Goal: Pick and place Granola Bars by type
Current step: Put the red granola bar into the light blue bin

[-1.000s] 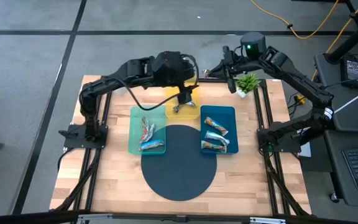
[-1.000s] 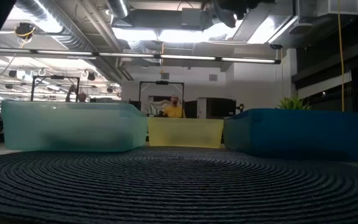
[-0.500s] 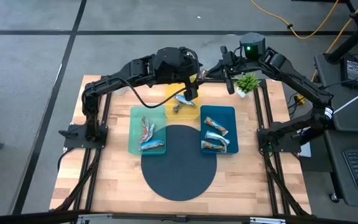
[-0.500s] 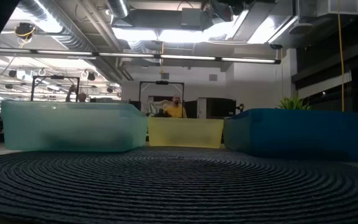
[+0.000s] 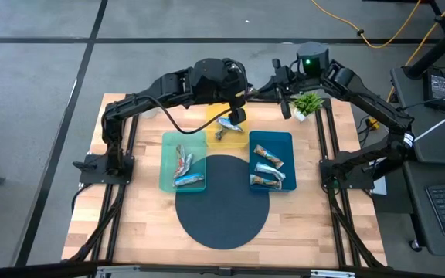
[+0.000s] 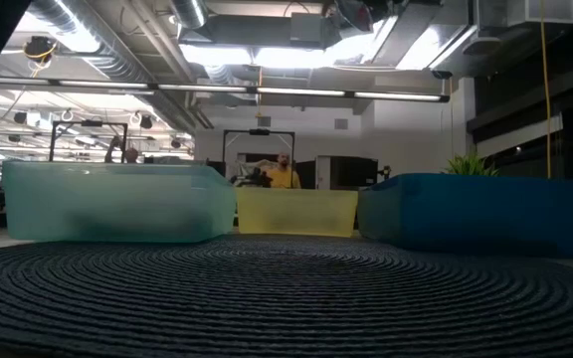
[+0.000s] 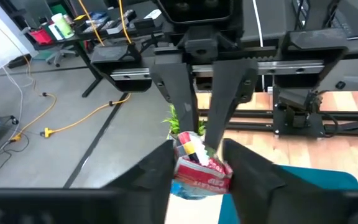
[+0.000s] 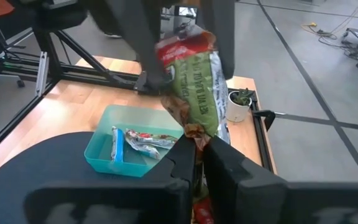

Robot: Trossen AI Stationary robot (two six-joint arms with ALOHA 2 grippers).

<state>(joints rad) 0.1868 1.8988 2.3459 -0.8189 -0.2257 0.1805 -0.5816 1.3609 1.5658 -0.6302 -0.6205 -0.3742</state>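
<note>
Granola Bars (image 5: 181, 165) in teal tray (image 5: 168, 148)

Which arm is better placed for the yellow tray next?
Left: left gripper hangs over the yellow tray, closing on a red-multicoloured bar. The right gripper, holding a brown-green bar, is beside the plant.

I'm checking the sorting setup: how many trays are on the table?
3: a green tray at the mat's left, a yellow tray behind the mat, and a blue tray at its right.
</note>
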